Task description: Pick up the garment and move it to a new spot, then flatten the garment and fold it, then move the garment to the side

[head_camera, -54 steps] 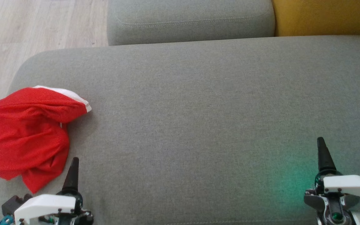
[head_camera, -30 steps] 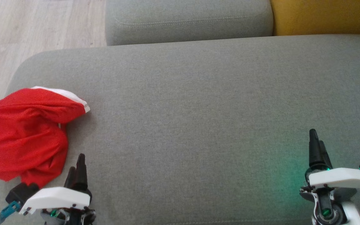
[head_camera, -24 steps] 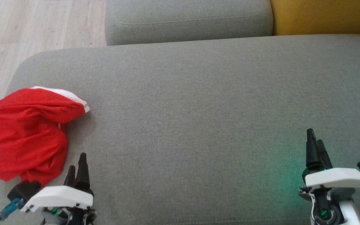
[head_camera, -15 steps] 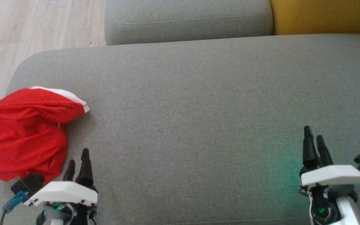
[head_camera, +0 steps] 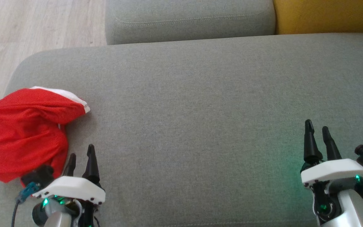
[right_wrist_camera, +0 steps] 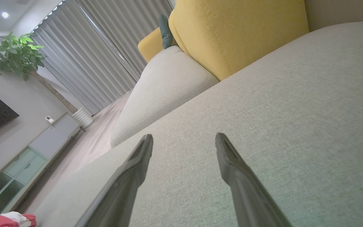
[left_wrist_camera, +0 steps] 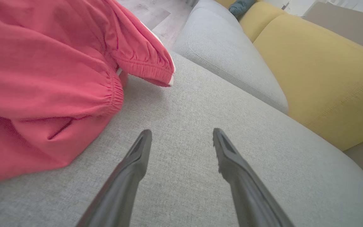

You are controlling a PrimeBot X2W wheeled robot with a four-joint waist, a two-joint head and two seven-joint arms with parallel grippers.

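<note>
Grippers lie nearest, low in the head view. At the lower left the left gripper [head_camera: 81,150] hangs over the seat [head_camera: 200,104]. Its two dark fingers are spread apart and grasp nothing, and its wrist view shows bare grey fabric between them. At the lower right the right gripper [head_camera: 316,124] is likewise released, fingers parted and empty, tips pointing across the seat. A green glow [head_camera: 290,176] lies on the fabric just beside its white housing.

Just left of the left gripper lies the garment [head_camera: 24,132], a crumpled red heap with a white band along its far edge. It rests on the left end of the seat, near the rounded corner. Its near edge is partly hidden behind the dark camera block on the left wrist. In the left wrist view its gathered elastic hems show, and it lies near the left finger with a strip of seat between them. It is well apart from the right gripper.

Beyond the seat a grey cushion [head_camera: 187,19] butts against its far edge, with a yellow cushion [head_camera: 326,15] to the right of it. Pale wood floor [head_camera: 27,28] shows to the left. Farthest off, the right wrist view takes in grey curtains [right_wrist_camera: 106,47], a plant [right_wrist_camera: 14,53] and a low cabinet [right_wrist_camera: 27,157].
</note>
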